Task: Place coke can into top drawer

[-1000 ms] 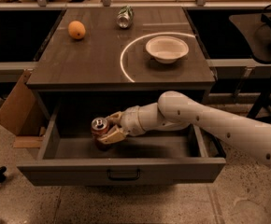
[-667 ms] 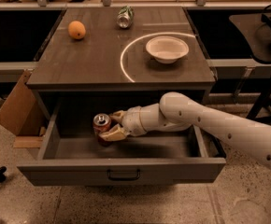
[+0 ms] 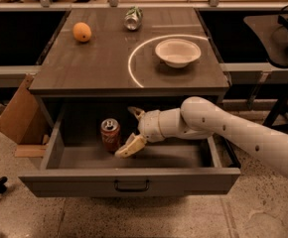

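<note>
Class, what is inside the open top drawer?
An upright red coke can and, beside it, the open gripper. The grey top drawer's front panel hides the nearest floor.

The dark wooden cabinet top (image 3: 99, 68) carries a round orange fruit (image 3: 82, 32) at far left, a silver-green can (image 3: 133, 18) (lying on its side) at the far edge, and a shallow white bowl (image 3: 178, 52) at right. On the floor of the open grey top drawer (image 3: 174, 158) below stands a red coke can (image 3: 110, 135), upright. The white gripper (image 3: 132, 130) is just right of the can, fingers spread.
</note>
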Motion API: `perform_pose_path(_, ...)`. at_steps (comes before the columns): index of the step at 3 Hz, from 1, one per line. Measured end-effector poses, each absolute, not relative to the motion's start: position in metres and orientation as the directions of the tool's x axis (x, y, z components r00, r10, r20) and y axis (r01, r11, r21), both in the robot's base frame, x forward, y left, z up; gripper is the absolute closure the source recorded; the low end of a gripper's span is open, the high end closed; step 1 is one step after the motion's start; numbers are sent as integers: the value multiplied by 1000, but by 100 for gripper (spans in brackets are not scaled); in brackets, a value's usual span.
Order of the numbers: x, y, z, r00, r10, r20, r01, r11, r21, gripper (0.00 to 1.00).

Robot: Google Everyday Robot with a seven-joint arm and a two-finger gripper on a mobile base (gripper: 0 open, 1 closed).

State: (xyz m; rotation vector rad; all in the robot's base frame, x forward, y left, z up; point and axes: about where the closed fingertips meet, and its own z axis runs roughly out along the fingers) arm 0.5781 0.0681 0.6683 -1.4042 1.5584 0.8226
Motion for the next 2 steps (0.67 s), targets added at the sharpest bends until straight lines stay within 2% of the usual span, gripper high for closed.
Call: perform_pose_path(2,574,35,699,-72,-405,-912,-979,203,-13,0)
